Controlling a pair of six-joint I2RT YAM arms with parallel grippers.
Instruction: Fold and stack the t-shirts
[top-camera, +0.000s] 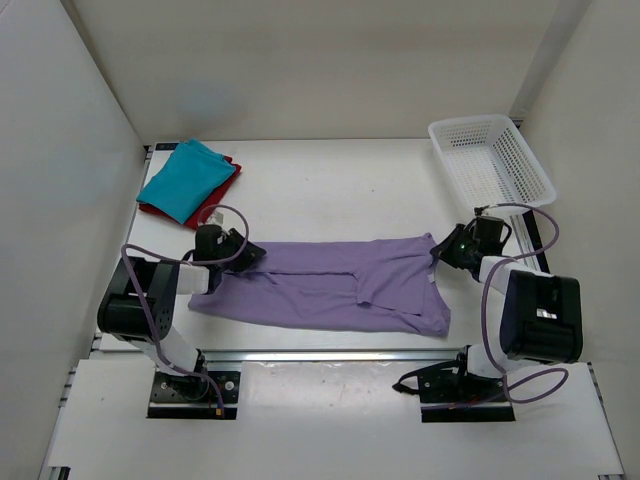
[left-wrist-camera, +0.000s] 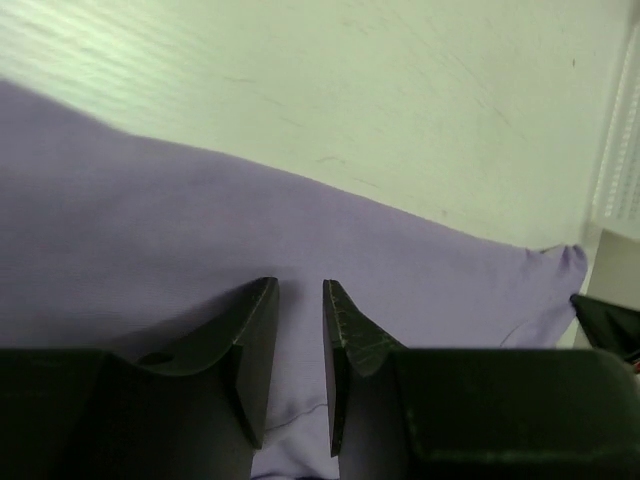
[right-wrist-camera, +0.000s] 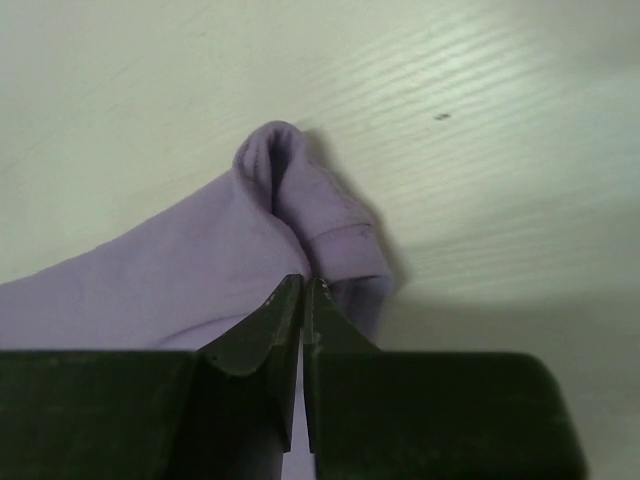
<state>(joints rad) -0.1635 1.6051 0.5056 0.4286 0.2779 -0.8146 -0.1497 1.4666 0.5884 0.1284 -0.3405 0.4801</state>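
Nearest: lavender t-shirt (top-camera: 320, 285) spread flat across the table (top-camera: 330, 190), its front hem close to the near edge. Right gripper (right-wrist-camera: 303, 283) is pressed together, pinching the shirt's right corner (hem bunched just past the fingertips). Left gripper (left-wrist-camera: 298, 290) is on the shirt's left end, jaws part-way apart, cloth showing in the gap. Bare table lies beyond the shirt. Three shirts in all: teal t-shirt (top-camera: 185, 178) lies folded on the dark red t-shirt (top-camera: 165, 213), far left. One basket (top-camera: 478, 121), far right corner.

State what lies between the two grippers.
The lavender t-shirt, spread flat from the left gripper to the right gripper, as the top view shows.
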